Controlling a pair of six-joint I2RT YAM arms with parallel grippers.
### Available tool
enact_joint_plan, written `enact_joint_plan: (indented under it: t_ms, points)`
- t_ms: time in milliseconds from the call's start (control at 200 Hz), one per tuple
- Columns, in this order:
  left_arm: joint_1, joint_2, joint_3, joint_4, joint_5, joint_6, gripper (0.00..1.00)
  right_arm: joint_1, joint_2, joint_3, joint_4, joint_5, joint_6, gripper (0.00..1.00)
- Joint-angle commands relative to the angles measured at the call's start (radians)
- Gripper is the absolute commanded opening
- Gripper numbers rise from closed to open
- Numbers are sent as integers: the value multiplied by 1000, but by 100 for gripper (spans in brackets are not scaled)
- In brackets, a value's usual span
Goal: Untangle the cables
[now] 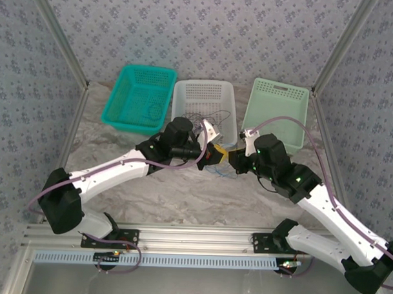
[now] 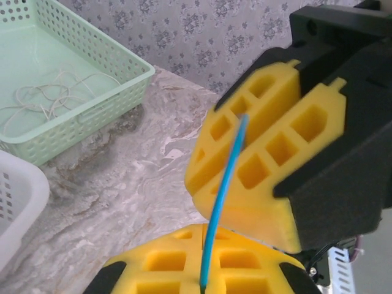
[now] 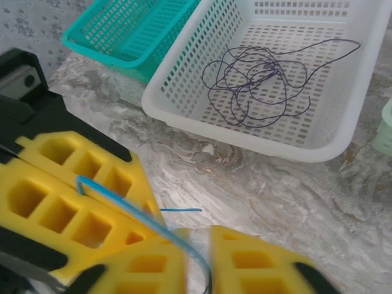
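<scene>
A thin blue cable [image 2: 223, 177] runs between my two grippers above the marbled table. My left gripper [image 2: 203, 236] is shut on it, the wire pinched in the seam of its yellow fingers. My right gripper [image 3: 199, 245] faces it tip to tip with a narrow gap between its fingers. The blue cable [image 3: 122, 202] passes loosely through that gap, and a free end lies on the table. In the top view the left gripper [image 1: 216, 151] and right gripper [image 1: 233, 158] meet in front of the white basket. A purplish cable [image 3: 257, 86] lies in loops inside the white basket [image 3: 245, 138].
Three baskets line the back: teal basket [image 1: 129, 122] with a dark wire [image 1: 152, 110], the white basket [image 1: 185, 88], and a pale green basket [image 1: 276, 92] holding a whitish wire [image 2: 43, 98]. Aluminium frame posts stand at both sides.
</scene>
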Motion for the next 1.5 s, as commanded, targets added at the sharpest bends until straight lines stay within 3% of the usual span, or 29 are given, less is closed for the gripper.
enact_joint_plan:
  t_ms: [0,140,285,500,725,849,1074,1209,1304,1494]
  points:
    - [-10,-34,19,32,-7,-36,0,-4,7,-38,32,45,11,30]
    - [-27,-48,8,57,-11,-56,0,-5,39,-80,121,42,42,54]
    - [-34,-71,-18,111,-12,-102,0,-3,83,-104,186,80,47,60]
    - [-33,-156,-61,117,-91,-103,0,-7,116,-135,162,137,15,45]
    - [-33,-186,-74,90,-111,-98,0,-30,66,-182,216,92,12,43]
    - [-32,-198,-82,88,-126,-98,0,-42,50,-178,195,73,0,25]
    - [-30,-253,-69,20,-154,-82,0,-67,129,-109,-33,307,-61,27]
    - [-28,-318,-81,-10,-185,-59,0,-127,148,-107,-55,367,-88,28]
    - [-28,-363,-89,-56,-223,-32,0,-189,113,-121,-39,332,-99,27]
    - [-27,-403,-120,-121,-321,-22,7,-217,45,-127,16,217,-145,14]
